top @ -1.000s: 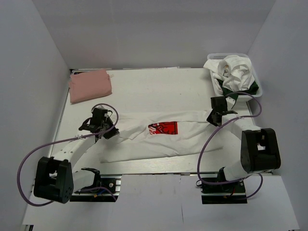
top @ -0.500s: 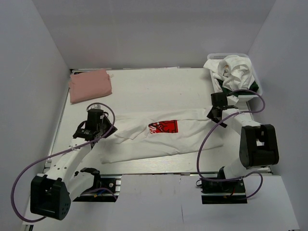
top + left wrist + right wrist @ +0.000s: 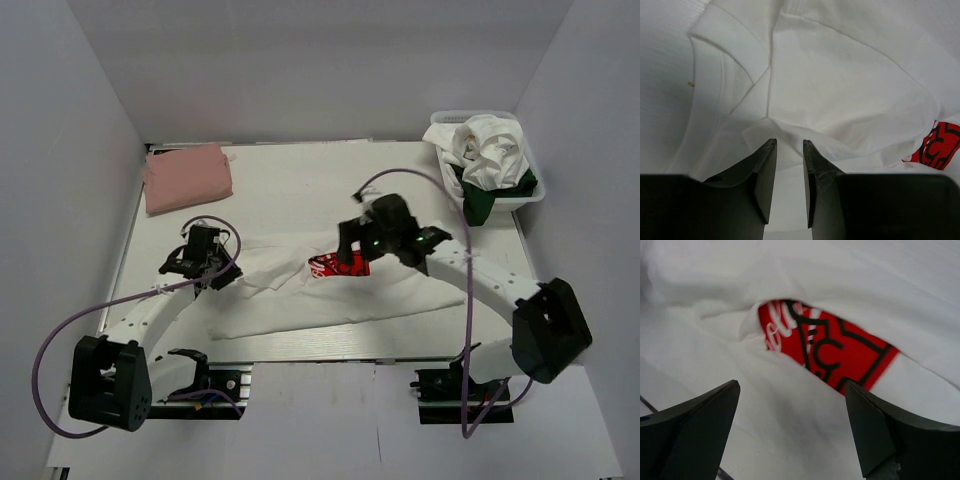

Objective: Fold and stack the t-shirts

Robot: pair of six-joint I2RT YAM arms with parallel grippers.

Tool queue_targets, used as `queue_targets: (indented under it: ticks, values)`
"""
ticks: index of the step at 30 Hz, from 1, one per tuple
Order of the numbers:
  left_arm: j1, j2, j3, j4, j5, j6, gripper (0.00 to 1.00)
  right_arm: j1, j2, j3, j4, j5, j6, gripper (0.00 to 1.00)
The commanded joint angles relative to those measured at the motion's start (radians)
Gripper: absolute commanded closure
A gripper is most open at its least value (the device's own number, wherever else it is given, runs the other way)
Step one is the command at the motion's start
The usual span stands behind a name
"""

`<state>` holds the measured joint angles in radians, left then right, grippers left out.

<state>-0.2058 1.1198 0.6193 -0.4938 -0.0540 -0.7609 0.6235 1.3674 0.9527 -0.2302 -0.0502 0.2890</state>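
Note:
A large white t-shirt (image 3: 400, 290) lies folded into a long band across the middle of the table, its red print (image 3: 335, 266) showing. My left gripper (image 3: 212, 272) is at the shirt's left end, near the collar (image 3: 722, 60). Its jaws (image 3: 789, 141) stand a little apart, with nothing between them, at a cloth fold. Over the red print (image 3: 830, 352) hovers my right gripper (image 3: 352, 250), wide open (image 3: 791, 384) and empty. A folded salmon-pink t-shirt (image 3: 187, 177) lies at the far left. More white and dark green t-shirts (image 3: 485, 160) are heaped in the basket.
The white mesh basket (image 3: 535, 192) stands at the far right corner. White walls close in the table on the left, right and back. A purple cable (image 3: 400, 180) arches over the right arm.
My right gripper opened, let go of the shirt's right end and swung left to above the red print. My left gripper parted its jaws and released the cloth at the left end.

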Motion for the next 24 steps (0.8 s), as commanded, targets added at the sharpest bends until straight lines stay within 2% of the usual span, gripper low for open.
queue_targets:
  ticks: [1, 2, 6, 9, 12, 15, 16, 18, 19, 20, 21, 22, 23, 24]
  values:
    - [0.003, 0.011, -0.015, 0.052, 0.028, -0.003, 0.61, 0.128, 0.100, 0.003, 0.056, -0.096, -0.329, 0.09]
    - [0.003, 0.026, -0.026, 0.067, 0.052, -0.003, 0.61, 0.157, 0.120, -0.008, 0.072, -0.082, -0.411, 0.09]
    - [0.003, 0.080, -0.026, 0.100, 0.088, -0.003, 0.63, 0.185, 0.187, 0.035, 0.072, -0.071, -0.562, 0.09]
    - [0.003, 0.109, -0.016, 0.123, 0.098, -0.003, 0.63, 0.197, 0.145, 0.020, 0.083, -0.069, -0.568, 0.09]
    - [0.003, 0.135, -0.016, 0.133, 0.074, -0.003, 0.67, 0.202, 0.101, -0.032, 0.146, -0.079, -0.545, 0.09]
    - [-0.013, 0.149, 0.039, 0.054, 0.007, -0.014, 0.68, 0.202, 0.068, -0.043, 0.161, -0.056, -0.531, 0.09]
    - [-0.026, 0.140, 0.083, 0.005, -0.042, -0.003, 0.66, 0.200, 0.055, -0.042, 0.157, -0.039, -0.512, 0.09]
    - [-0.035, 0.104, 0.111, -0.008, -0.009, 0.047, 0.63, 0.199, 0.039, -0.049, 0.163, -0.020, -0.498, 0.09]
    - [-0.046, 0.051, 0.120, -0.018, -0.009, 0.058, 0.56, 0.196, 0.023, -0.061, 0.173, -0.013, -0.457, 0.09]
    - [-0.046, 0.025, 0.120, -0.019, 0.000, 0.072, 0.34, 0.196, 0.000, -0.071, 0.176, -0.013, -0.446, 0.09]
    - [-0.058, 0.000, 0.129, -0.019, 0.000, 0.093, 0.23, 0.194, -0.014, -0.075, 0.186, 0.007, -0.433, 0.09]
    - [-0.076, -0.018, 0.129, -0.005, 0.038, 0.106, 0.16, 0.193, -0.036, -0.101, 0.186, 0.018, -0.395, 0.09]
    - [-0.086, -0.031, 0.129, 0.004, 0.061, 0.132, 0.03, 0.191, -0.063, -0.106, 0.180, 0.026, -0.383, 0.09]
    - [-0.099, -0.031, 0.129, 0.004, 0.086, 0.132, 0.00, 0.190, -0.091, -0.112, 0.174, 0.085, -0.367, 0.09]
